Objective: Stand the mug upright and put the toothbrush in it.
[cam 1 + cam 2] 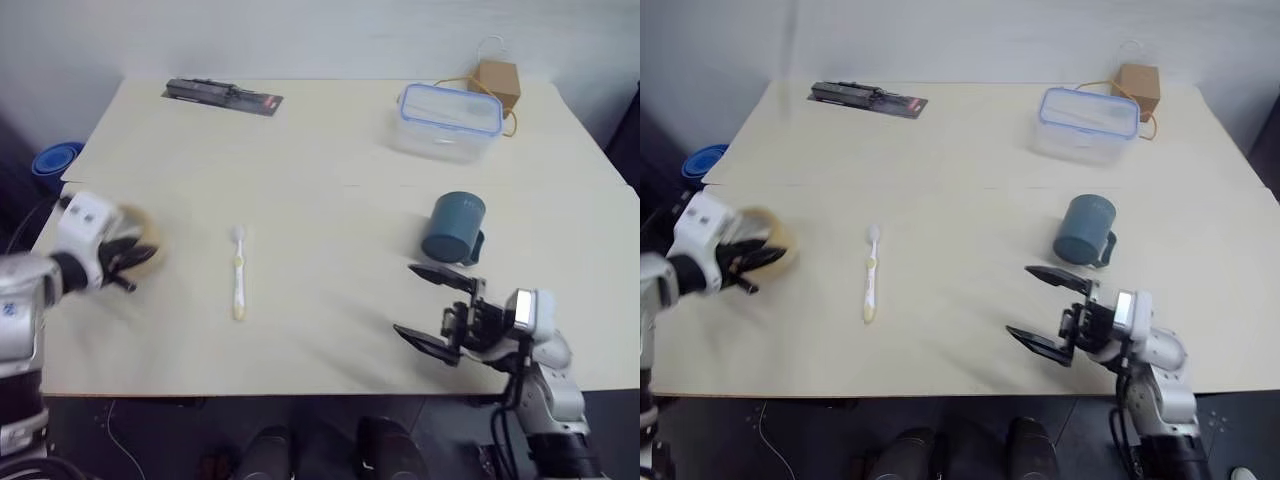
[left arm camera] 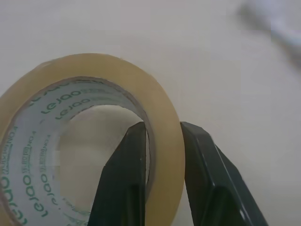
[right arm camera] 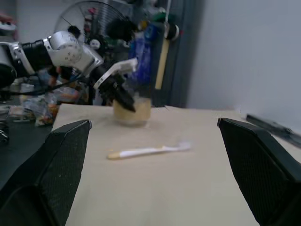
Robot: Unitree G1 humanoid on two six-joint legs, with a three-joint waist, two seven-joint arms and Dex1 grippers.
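A: What is the desk [image 1: 330, 170] made of?
B: Pale wood, smooth and not shiny.
A: And the tape roll [image 2: 89, 141]?
B: Shiny see-through yellow plastic on a white paper ring.
A: The box [image 1: 450, 120]?
B: Clear plastic. The mug [image 1: 455, 228] looks smooth and dull.

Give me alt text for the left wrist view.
The left gripper is shut on the wall of a yellowish tape roll, one black finger inside the ring, one outside, over the pale table.
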